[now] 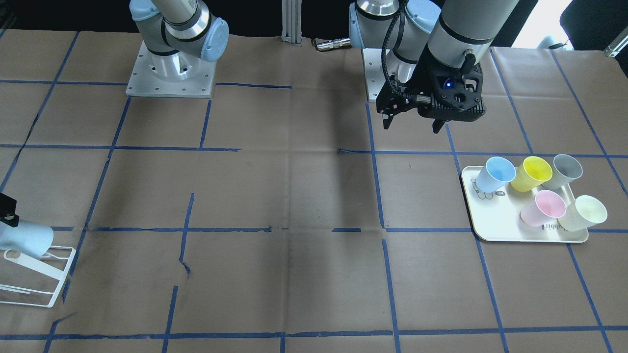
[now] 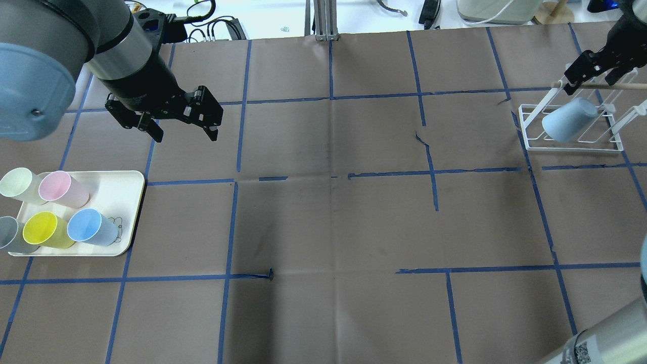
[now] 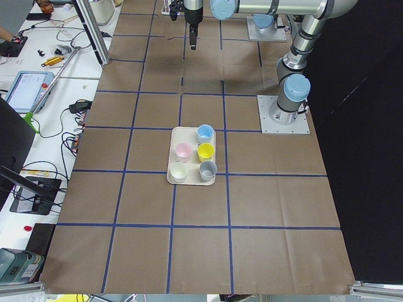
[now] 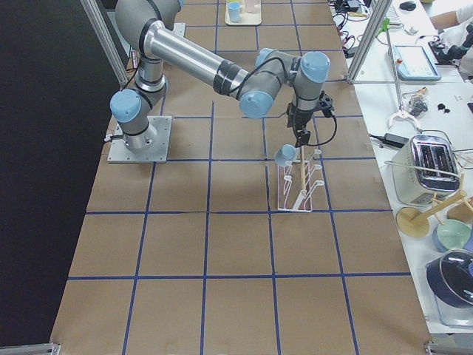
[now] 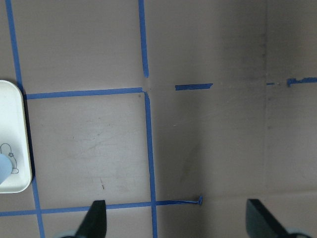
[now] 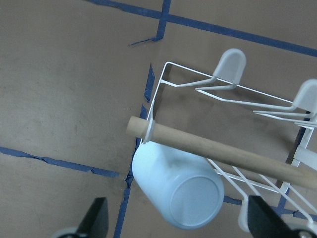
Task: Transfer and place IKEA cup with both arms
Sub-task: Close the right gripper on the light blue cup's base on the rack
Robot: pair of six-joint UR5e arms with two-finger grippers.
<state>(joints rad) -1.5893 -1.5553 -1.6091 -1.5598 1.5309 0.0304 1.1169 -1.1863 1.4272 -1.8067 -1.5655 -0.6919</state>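
At the far left, a white tray (image 2: 119, 189) sits well in from the tabletop (image 2: 333, 222) edges. It bears a small line drawing and a printed word too small to read, and carries five upright cups: cream (image 2: 20, 184), pink (image 2: 63, 188), grey (image 2: 12, 235), yellow (image 2: 45, 230) and blue (image 2: 91, 227). Just beyond the tray, the left end effector (image 2: 186, 136) hangs above the paper with its fingers spread apart and nothing between them. The wide middle, crossed only by blue tape (image 2: 432, 177) lines, lies bare. At the far right stands a white wire rack (image 2: 571, 147). The IKEA cup (image 2: 568, 120) sits tilted on its left end, base up, just under a wooden dowel (image 6: 223, 148). The right end effector (image 6: 178, 215) hovers above it, fingers wide apart, clear of the cup.
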